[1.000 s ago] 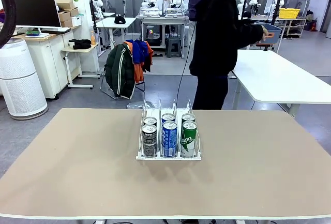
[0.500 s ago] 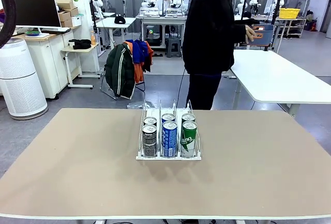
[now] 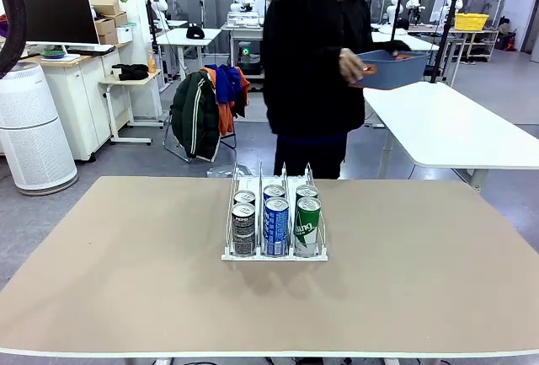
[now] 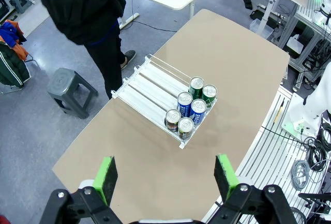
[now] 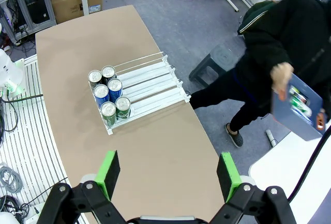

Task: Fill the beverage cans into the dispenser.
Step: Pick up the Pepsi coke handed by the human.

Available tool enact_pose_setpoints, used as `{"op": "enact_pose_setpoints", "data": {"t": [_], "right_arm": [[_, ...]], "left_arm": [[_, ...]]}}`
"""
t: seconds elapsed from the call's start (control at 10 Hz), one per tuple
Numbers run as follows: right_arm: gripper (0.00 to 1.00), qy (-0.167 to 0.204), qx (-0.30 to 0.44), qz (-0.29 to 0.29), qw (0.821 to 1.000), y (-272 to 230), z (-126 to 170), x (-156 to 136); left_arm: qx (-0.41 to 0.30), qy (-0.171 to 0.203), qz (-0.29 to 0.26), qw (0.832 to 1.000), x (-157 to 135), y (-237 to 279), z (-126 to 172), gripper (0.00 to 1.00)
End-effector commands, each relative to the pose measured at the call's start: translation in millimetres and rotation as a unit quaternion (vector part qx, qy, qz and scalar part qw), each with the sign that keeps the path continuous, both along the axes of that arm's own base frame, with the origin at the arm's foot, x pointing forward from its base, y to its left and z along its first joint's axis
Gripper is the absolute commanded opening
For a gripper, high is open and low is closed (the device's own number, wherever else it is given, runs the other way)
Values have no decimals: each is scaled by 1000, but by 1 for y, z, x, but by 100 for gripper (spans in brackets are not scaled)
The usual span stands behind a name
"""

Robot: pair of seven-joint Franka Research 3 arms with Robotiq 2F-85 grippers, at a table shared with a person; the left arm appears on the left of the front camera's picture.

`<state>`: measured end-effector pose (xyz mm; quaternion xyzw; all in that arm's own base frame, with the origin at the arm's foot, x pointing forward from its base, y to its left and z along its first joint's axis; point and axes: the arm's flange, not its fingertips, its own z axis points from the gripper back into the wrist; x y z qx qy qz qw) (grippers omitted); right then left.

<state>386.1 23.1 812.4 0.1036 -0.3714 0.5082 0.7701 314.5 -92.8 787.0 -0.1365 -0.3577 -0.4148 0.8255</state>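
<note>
The dispenser (image 3: 274,256) stands midway between the table's (image 3: 126,281) left and right edges. Its back end lies near the far edge and its low lip faces the robot's edge. Six cans sit upright at the lip end, two to a lane: a black Pepsi can (image 3: 243,230), a blue can (image 3: 276,227) and a green can (image 3: 307,227) in front, each with a matching one just behind. The rear stretch of every lane is bare.

The left gripper (image 4: 165,175) and right gripper (image 5: 168,173) hang high above the table, fingers spread wide, holding nothing. Beyond the far edge a person (image 3: 312,53) carries a blue bin (image 3: 392,68) that appears to hold more cans.

The step in hand looks like waiting for that supply. It is best to keep both arms high until the bin is set down and the person's hands are clear. Then take one can by its body, upright. Lower it between the wire dividers behind the rear can of its colour, and release it low so it cannot topple.
</note>
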Motion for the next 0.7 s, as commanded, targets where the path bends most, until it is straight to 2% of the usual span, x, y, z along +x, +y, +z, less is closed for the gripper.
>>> {"op": "enact_pose_setpoints", "data": {"t": [0.0, 0.6], "right_arm": [[100, -1, 0, 0, 1000, 0, 0, -1], [100, -1, 0, 0, 1000, 0, 0, -1]], "left_arm": [[0, 0, 0, 1000, 0, 0, 0, 100], [0, 0, 0, 1000, 0, 0, 0, 100]]}}
